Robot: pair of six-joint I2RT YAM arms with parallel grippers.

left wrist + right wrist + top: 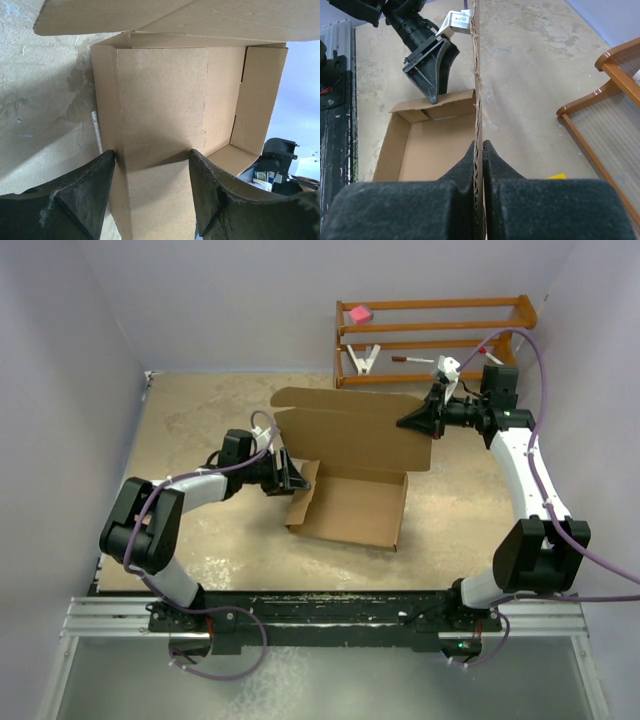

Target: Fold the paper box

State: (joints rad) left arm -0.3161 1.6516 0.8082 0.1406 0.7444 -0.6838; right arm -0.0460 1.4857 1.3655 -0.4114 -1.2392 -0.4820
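Observation:
The paper box (350, 508) is a brown cardboard mailer lying open in the middle of the table, its big lid panel (350, 430) standing upright at the far side. My right gripper (408, 422) is shut on the lid's right edge; in the right wrist view the fingers (492, 160) pinch the corrugated edge (478, 90). My left gripper (293, 483) is at the box's left end, jaws apart. In the left wrist view its fingers (95, 185) straddle the left side wall flap (160, 115), one outside the box and one over its inside.
A wooden rack (435, 340) stands at the back right, holding a pink block (360, 313) and small white pieces. It also shows in the right wrist view as the rack (600, 115). Lilac walls close in the left, right and back.

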